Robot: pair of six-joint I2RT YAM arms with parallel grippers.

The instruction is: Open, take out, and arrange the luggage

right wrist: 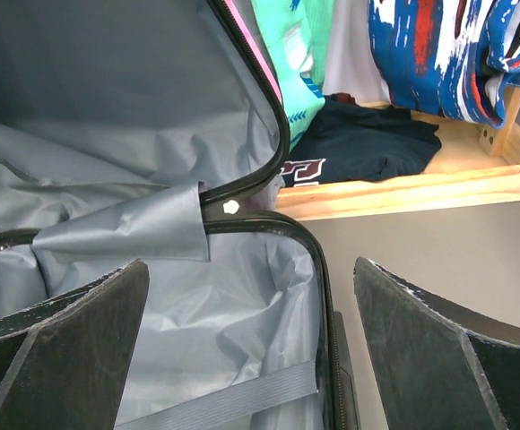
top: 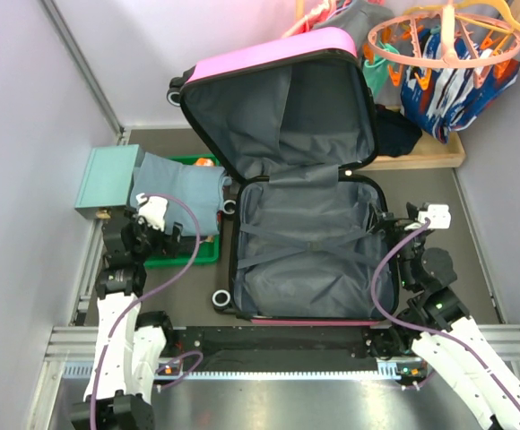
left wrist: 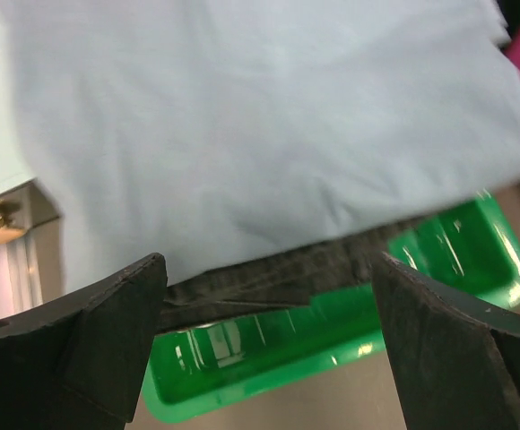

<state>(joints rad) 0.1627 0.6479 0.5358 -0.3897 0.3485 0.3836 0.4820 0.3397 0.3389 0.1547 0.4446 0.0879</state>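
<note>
**Overhead and wrist views, as I see them from the remote station.**

The grey surface (top: 475,233) carries everything. The luggage (top: 305,179) lies open across its middle. The pink lid stands tilted up toward the far edge. The base shell lies flat and reaches almost to the near edge. Both halves show grey lining, and two straps (top: 305,235) cross the base. Pale wheels (top: 221,298) sit along its left side.

A wooden tray (top: 421,159) sits at the far right corner. It holds a dark shirt (right wrist: 359,143) and a blue patterned cloth (top: 457,85) under an orange hanger ring (top: 448,40).

A folded grey-blue garment (top: 177,193) lies toward the left edge, just beside the luggage. It is draped over a green tray (left wrist: 242,358). A pale-teal box (top: 108,177) touches the garment's left side.

The left fingers (left wrist: 108,331) are spread wide and clamped on nothing. They hang over the near end of the garment and the green tray. The right fingers (right wrist: 72,340) are likewise spread wide and free. They sit at the right rim of the base shell, facing the hinge corner.
</note>
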